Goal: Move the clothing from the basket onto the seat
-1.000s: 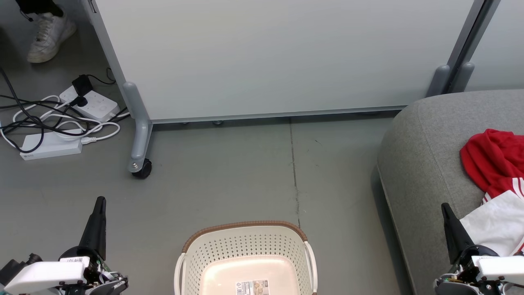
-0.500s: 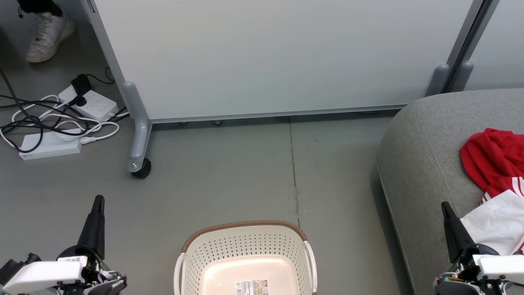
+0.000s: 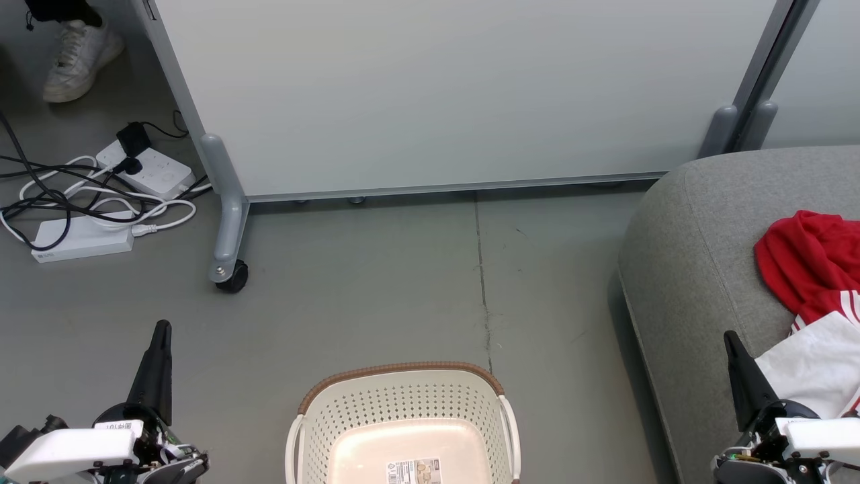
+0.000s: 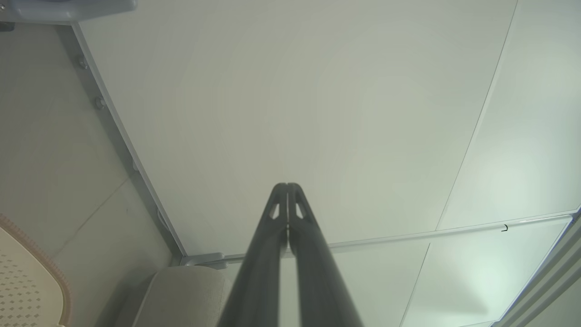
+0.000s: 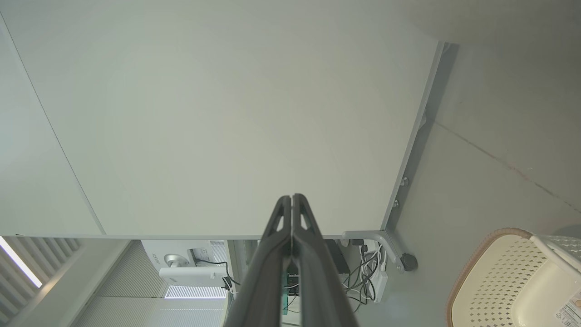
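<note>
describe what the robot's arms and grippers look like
The left gripper and the right gripper each have two long dark grey fingers that taper to a narrow tip, with a small slot cut near each tip. Behind them sit boxy white wrist covers; the left one carries a small printed label. Thin wires show at the base of each gripper.

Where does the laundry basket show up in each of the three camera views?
Head view: the laundry basket sits at bottom centre, on the floor.
Left wrist view: the laundry basket is in the lower left corner, cut off by the edge.
Right wrist view: the laundry basket is in the lower right corner.
Shared landmark: the pale wheeled partition panel beyond it.
</note>
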You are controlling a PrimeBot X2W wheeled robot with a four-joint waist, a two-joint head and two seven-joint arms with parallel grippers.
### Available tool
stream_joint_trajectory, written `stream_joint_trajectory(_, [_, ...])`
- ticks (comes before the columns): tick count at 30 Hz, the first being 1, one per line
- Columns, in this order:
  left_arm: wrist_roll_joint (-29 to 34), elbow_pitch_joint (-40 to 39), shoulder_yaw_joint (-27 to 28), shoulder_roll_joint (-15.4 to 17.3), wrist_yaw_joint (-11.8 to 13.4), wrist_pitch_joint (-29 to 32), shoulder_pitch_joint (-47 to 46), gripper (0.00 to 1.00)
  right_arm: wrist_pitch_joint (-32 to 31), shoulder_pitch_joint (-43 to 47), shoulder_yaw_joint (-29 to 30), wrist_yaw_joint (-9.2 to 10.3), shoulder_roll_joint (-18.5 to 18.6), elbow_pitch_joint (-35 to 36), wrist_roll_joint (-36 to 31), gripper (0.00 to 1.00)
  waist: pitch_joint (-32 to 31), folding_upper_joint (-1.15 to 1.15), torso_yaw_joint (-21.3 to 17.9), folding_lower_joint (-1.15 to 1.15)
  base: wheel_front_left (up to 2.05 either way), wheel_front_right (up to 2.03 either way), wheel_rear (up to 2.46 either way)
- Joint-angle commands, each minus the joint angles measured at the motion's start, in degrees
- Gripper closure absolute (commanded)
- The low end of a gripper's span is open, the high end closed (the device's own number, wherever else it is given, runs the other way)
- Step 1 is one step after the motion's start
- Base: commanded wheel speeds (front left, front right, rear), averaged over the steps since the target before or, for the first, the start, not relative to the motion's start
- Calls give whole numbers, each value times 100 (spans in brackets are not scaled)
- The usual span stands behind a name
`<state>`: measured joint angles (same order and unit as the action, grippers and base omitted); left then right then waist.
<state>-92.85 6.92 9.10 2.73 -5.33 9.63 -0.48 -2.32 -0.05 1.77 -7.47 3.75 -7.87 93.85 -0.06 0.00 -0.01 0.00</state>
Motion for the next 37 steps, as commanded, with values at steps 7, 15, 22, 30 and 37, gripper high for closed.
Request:
stream_joint_trajectory(7, [-10,-18,24,27,-32,17,-88,100,30,-39,7,-4,48,39,50,100,0,0,0,0,0,0,0])
stream_joint_trajectory(15, [-10,-18,24,27,-32,17,-88,100,40,-38,-8,-4,61,41,64,100,0,0,0,0,0,0,0])
stream_joint_trajectory(22, [-10,-18,23,27,-32,18,-88,100,43,-37,-20,-4,68,42,78,100,0,0,0,0,0,0,0])
stream_joint_trajectory(30, [-10,-18,23,27,-32,17,-89,100,55,-36,-34,-4,78,43,90,100,0,0,0,0,0,0,0])
stream_joint_trajectory(37, [-10,-18,23,27,-32,18,-89,100,68,-36,-44,-4,88,44,99,100,0,0,0,0,0,0,0])
